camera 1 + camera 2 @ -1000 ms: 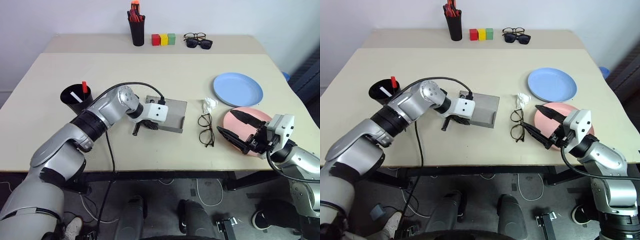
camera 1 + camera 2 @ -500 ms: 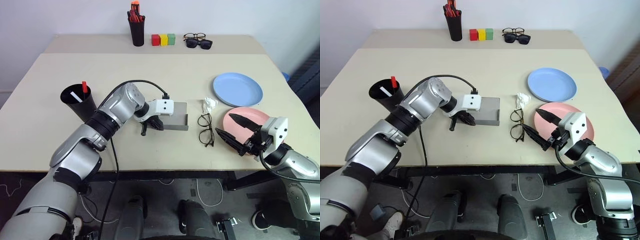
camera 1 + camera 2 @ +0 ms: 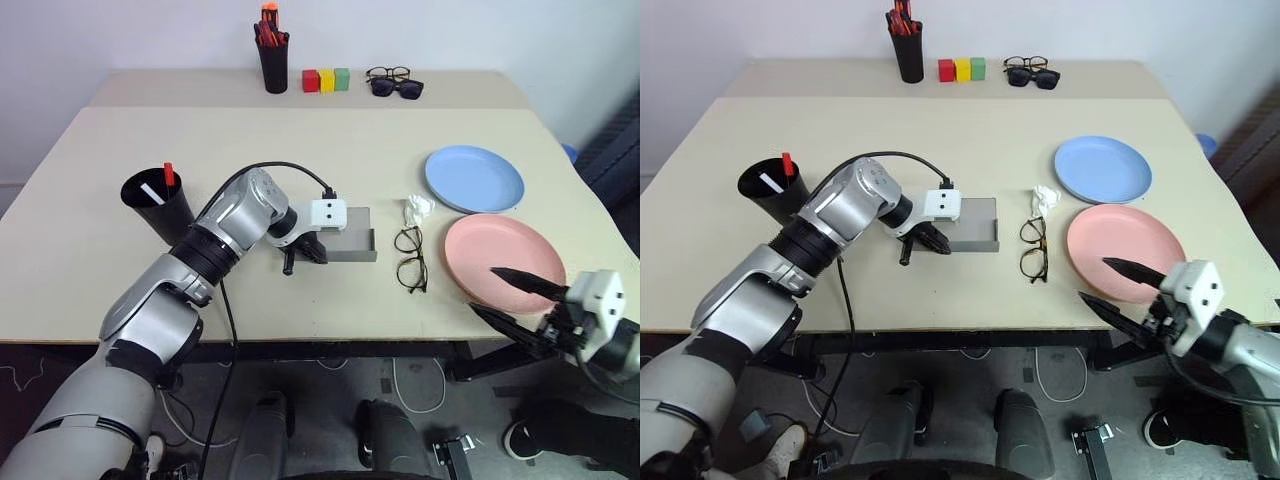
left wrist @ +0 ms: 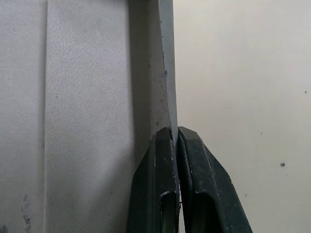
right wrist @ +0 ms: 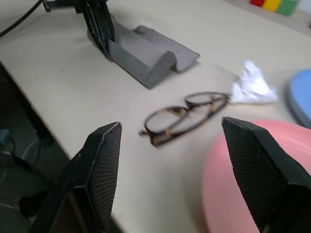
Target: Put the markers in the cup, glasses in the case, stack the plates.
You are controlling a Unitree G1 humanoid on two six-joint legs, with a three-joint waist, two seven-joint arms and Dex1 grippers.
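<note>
Right gripper (image 3: 520, 297) retreating past table's front edge, fingers spread, empty. Left gripper (image 3: 300, 255) pinching case (image 3: 352, 234) rim. Markers (image 3: 160, 184) sitting in cup (image 3: 157, 207); glasses (image 3: 411, 257), plates (image 3: 474, 178) pending.

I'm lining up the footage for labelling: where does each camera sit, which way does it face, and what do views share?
Left and right eye views: on the head, looking forward and down over the beige table; both arms show.
Left wrist view: along the left gripper, jaws shut on the rim of the grey felt oblong case.
Right wrist view: between the open right gripper, facing the spectacles and the salmon pink round plate.
Shared: the right wrist view also shows the case and left gripper.
</note>
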